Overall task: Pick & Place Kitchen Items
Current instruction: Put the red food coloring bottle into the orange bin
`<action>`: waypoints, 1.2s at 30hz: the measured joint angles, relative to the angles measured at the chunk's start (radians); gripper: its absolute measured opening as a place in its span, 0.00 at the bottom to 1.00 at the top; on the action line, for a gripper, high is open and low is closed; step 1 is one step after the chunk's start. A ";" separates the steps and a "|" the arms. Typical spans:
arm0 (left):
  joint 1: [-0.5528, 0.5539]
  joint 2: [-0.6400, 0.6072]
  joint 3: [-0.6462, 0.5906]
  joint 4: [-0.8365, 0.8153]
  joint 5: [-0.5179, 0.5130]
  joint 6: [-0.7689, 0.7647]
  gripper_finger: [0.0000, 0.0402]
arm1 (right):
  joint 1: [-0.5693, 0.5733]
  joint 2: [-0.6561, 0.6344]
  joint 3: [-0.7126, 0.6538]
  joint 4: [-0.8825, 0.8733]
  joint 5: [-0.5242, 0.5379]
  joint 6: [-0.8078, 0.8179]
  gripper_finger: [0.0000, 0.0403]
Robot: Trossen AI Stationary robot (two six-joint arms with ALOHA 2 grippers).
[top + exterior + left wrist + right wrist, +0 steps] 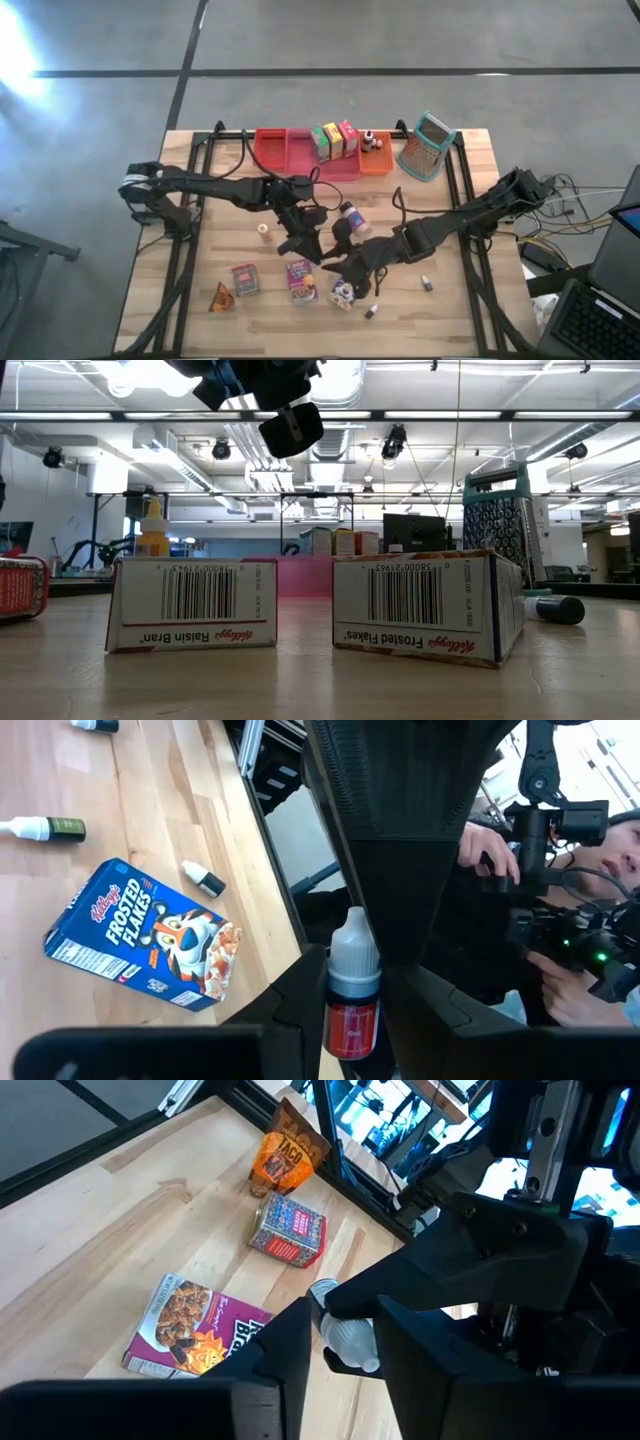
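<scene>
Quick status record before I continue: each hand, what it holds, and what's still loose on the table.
left hand: mid-table, shut on a small white-capped bottle
right hand: mid-table beside the left, part open around a small white item, identity unclear
loose boxes: Frosted Flakes, Raisin Bran
other loose: red can, orange taco pack
bins: far edge, three boxes inside
grater: beside bins

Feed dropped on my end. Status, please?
Left gripper shut on small bottle, raised off the table. Right gripper at its cap. Frosted Flakes box lying below.
</scene>
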 joint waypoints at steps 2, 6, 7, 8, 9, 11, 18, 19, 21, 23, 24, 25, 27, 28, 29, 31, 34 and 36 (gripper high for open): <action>0.000 0.000 0.000 -0.002 0.000 0.003 0.23 | -0.002 0.000 0.000 -0.001 -0.001 0.000 0.31; 0.000 0.000 0.000 -0.001 0.001 0.004 0.23 | -0.002 0.001 0.000 -0.002 0.000 -0.004 0.35; 0.000 0.000 0.000 -0.003 0.001 0.004 0.23 | -0.002 0.001 0.000 -0.002 0.002 -0.005 0.36; 0.000 -0.001 0.000 -0.003 0.001 0.004 0.23 | -0.002 0.001 0.000 -0.002 0.011 -0.006 0.36; 0.000 -0.002 0.000 -0.004 0.000 0.005 0.23 | -0.002 0.001 0.000 -0.002 0.026 -0.012 0.37; 0.001 -0.002 0.000 -0.007 0.000 0.005 0.23 | -0.002 0.001 0.000 -0.003 0.043 -0.022 0.37; 0.001 -0.002 0.000 -0.009 0.000 0.006 0.23 | -0.002 0.001 0.000 -0.001 0.052 -0.029 0.32; 0.001 -0.002 0.000 -0.011 0.000 0.006 0.23 | -0.002 0.001 0.000 -0.001 0.053 -0.031 0.32; 0.000 -0.002 0.000 -0.013 -0.001 0.011 0.23 | -0.002 -0.001 -0.001 -0.001 0.056 -0.030 0.30; 0.000 -0.002 0.000 -0.012 0.000 0.012 0.23 | -0.004 -0.004 -0.001 -0.005 0.063 -0.027 0.30; 0.000 -0.003 0.000 -0.009 -0.002 0.013 0.23 | -0.005 -0.005 -0.001 -0.010 0.063 -0.024 0.30; 0.000 -0.004 -0.002 -0.008 -0.002 0.012 0.23 | -0.005 -0.006 -0.001 -0.013 0.069 -0.024 0.30; 0.000 -0.004 -0.002 -0.007 -0.002 0.013 0.23 | -0.005 -0.006 -0.001 -0.031 0.083 -0.018 0.31; -0.001 -0.004 -0.002 -0.008 -0.004 0.013 0.23 | -0.005 -0.006 -0.002 -0.036 0.083 -0.011 0.32; 0.000 -0.004 -0.003 -0.008 -0.002 0.013 0.23 | -0.005 -0.006 -0.002 -0.037 0.083 -0.007 0.33; 0.000 -0.004 -0.003 -0.009 -0.002 0.014 0.23 | -0.005 -0.007 -0.002 -0.041 0.085 -0.005 0.36; 0.000 -0.004 -0.004 -0.010 0.001 0.022 0.23 | -0.005 -0.007 -0.002 -0.041 0.085 -0.005 0.38; 0.000 -0.004 -0.004 -0.013 0.001 0.022 0.23 | -0.005 -0.007 -0.002 -0.041 0.085 -0.004 0.39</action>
